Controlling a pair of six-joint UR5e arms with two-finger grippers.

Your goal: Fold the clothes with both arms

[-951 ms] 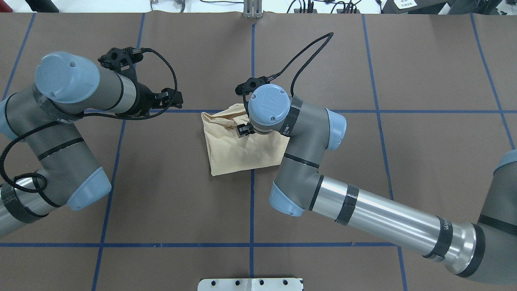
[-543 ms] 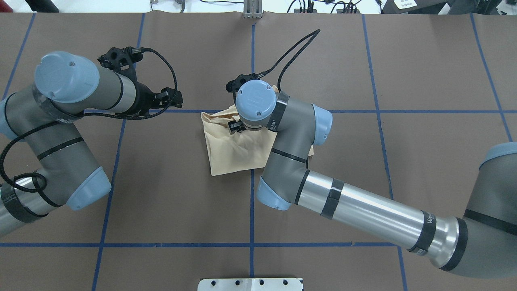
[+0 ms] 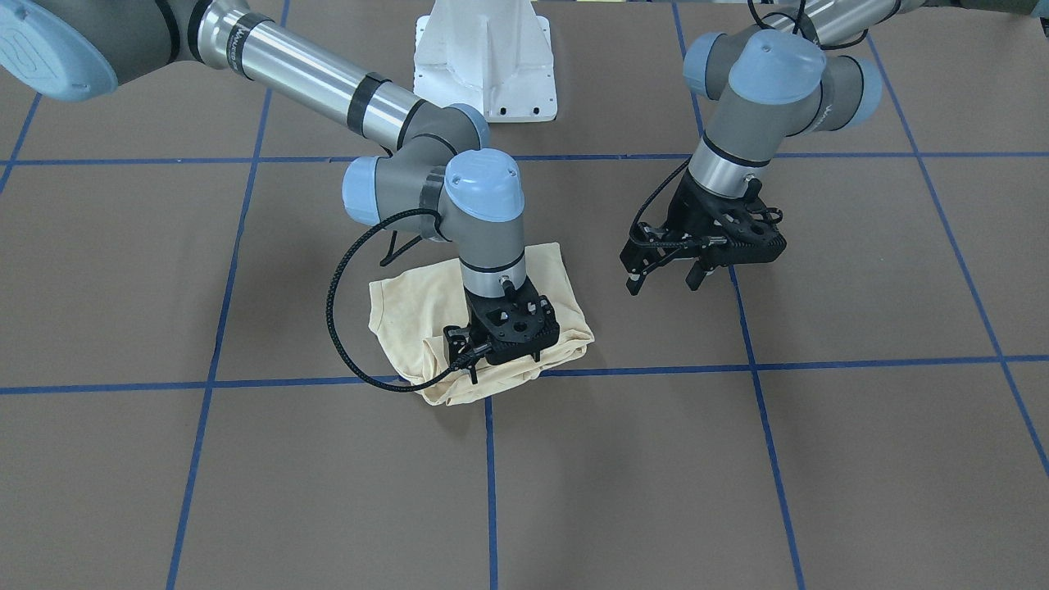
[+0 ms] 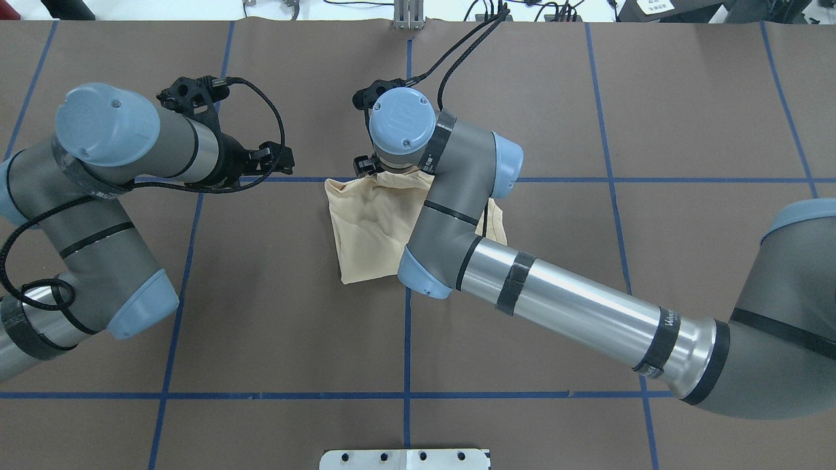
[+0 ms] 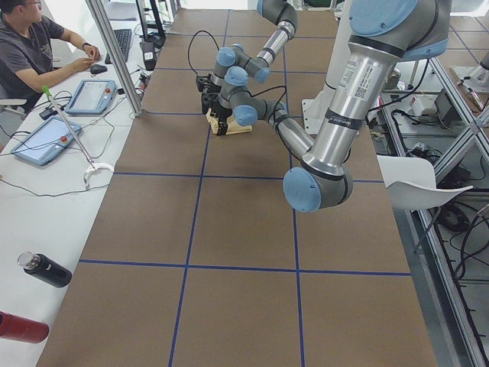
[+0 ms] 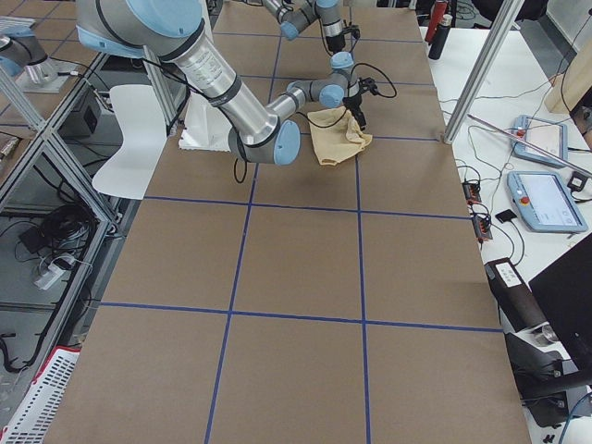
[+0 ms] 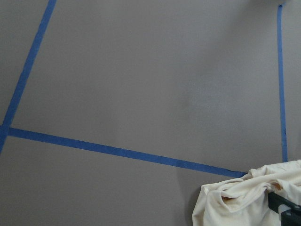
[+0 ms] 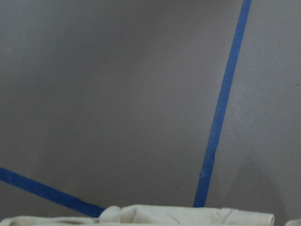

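Shirt: The pale cream-yellow thin cloth shirt (image 4: 366,222) lay as a rumpled, roughly square folded bundle on the table. It sat over a crossing of the blue tape lines (image 4: 653,179), straight out from the pedestal.
Shirt edge: The side farthest from the robot ran just along the crosswise tape line and was bunched into thick rolled creases.
Right arm: The silver-grey tubular right arm with light-blue joint caps (image 4: 575,313) reached in over the shirt's robot-side corner. In the overhead view it hid part of the cloth, and its wrist pointed straight down.
Right gripper: The black two-finger right gripper (image 3: 501,366) moved upright over the shirt's far edge, its tips just above the creases and not touching the cloth.
Right jaws: The tips stood wide apart and did not pinch the fabric.
Left arm: The matching silver-grey left arm (image 4: 98,241) was bent back on its own side of the table.
Left gripper: The black two-finger left gripper (image 3: 662,285) hung above bare table near the shirt's left side, not touching it.
Left jaws: The fingers were spread apart with nothing between them.
Wrist views: The left camera caught the shirt in its lower right corner, and the right camera showed only a rolled strip of cloth along its bottom edge.
Table: The flat brown paper-covered table (image 3: 737,492) was gridded with the tape.
Pedestal: The white metal pedestal base (image 3: 483,57) stood between the arms.
Bystander: A seated person in a dark grey T-shirt (image 5: 30,46) was at a white side bench.
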